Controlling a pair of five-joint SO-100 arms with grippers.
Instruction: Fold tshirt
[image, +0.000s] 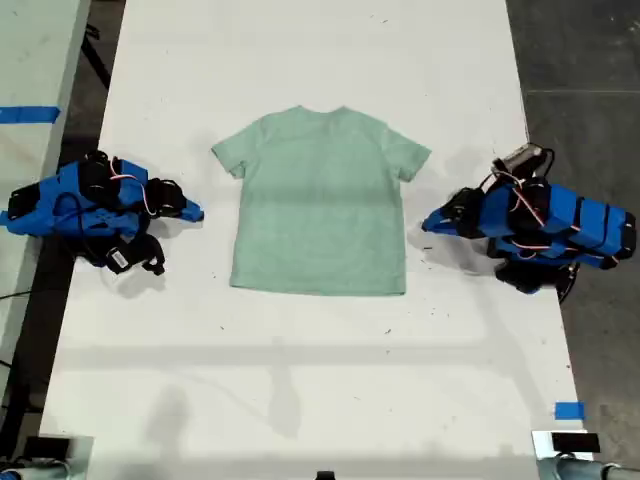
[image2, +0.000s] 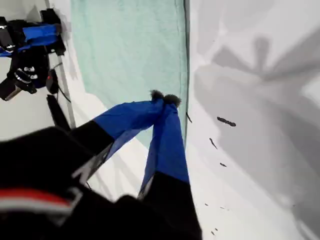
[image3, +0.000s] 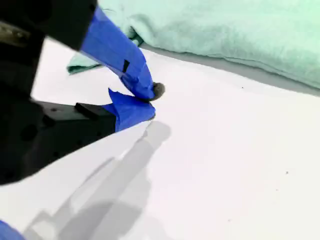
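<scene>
Nearest, my first gripper (image2: 164, 98): jaws closed with the tips meeting, nothing between them; it is low over the table, just beside the tshirt's side edge.
First arm: folded low at the exterior view's right, pointing toward the tshirt.
Second, my second gripper (image3: 150, 100): jaws pressed together and empty, over bare table, apart from the tshirt, with a sleeve ahead of it.
Second arm: folded low at the exterior view's left, across that table edge.
Tshirt (image: 320, 200): spread flat on the white table (image: 300, 380) between the two grippers, neck toward the exterior view's top, hem toward its bottom, both sleeves out.
Count: two arms, one tshirt, one blue tape piece (image: 568, 410) on the table.
</scene>
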